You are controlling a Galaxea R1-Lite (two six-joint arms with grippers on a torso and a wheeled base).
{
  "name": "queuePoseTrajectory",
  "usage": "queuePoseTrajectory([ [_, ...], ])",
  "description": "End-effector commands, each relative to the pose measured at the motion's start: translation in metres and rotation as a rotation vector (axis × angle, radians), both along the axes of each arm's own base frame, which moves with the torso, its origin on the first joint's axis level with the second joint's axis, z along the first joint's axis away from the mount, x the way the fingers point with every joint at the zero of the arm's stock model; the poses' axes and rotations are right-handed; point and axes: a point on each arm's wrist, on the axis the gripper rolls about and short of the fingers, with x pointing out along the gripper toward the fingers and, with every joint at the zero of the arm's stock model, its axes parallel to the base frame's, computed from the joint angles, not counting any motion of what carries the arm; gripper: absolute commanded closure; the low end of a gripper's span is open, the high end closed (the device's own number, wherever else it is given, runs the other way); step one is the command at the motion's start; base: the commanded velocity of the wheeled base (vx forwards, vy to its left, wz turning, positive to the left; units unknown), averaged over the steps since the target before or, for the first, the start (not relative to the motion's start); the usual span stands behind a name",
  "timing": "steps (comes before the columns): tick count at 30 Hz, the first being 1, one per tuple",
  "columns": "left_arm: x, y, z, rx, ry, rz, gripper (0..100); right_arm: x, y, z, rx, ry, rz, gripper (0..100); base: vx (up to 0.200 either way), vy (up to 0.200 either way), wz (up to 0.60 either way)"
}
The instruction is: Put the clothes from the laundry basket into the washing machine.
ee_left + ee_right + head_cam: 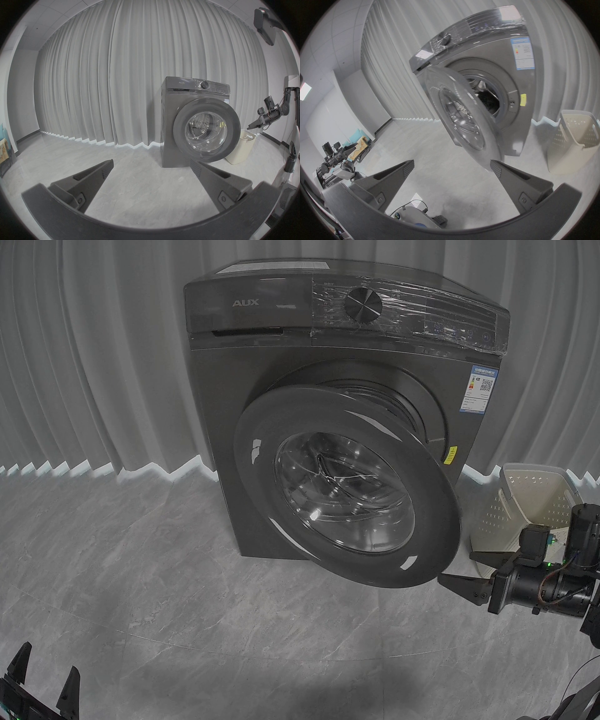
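While door (347, 490) ajar: one washer (250, 371), one basket (494, 521).

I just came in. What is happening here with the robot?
Nothing is held right now. The washing machine stands with its door swung open. The right gripper, fingers open, is near the door's edge, in front of the laundry basket, which looks empty. Something dark lies inside the machine. The left gripper is low, also open.
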Motion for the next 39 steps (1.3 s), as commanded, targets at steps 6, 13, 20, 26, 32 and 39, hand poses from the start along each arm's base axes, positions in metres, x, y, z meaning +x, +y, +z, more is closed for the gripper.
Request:
queuePoseTrajectory([
  [6,0.000,0.000,-0.005,-0.001,0.003,0.000,0,0.007,0.021,-0.013,0.028,0.062,0.049,100,0.200,-0.067,0.00],
  [13,0.000,0.000,-0.005,0.001,0.003,0.002,0,0.023,0.026,-0.010,0.038,0.053,-0.004,100,0.029,-0.029,0.00],
  [20,0.000,0.000,-0.005,-0.001,0.003,0.002,0,0.038,0.014,-0.003,0.012,-0.002,-0.164,100,0.029,-0.029,0.00],
  [26,0.000,0.000,-0.005,-0.001,0.003,0.002,0,0.039,0.011,0.001,-0.003,-0.033,-0.188,100,0.167,-0.167,0.00],
  [32,0.000,0.000,-0.005,0.001,0.003,0.002,0,0.025,0.015,-0.009,-0.035,-0.016,-0.147,100,0.000,0.000,0.00],
  [39,0.000,0.000,-0.005,0.002,0.003,0.002,0,0.006,0.038,-0.021,-0.034,-0.020,-0.009,100,0.057,0.000,0.00],
])
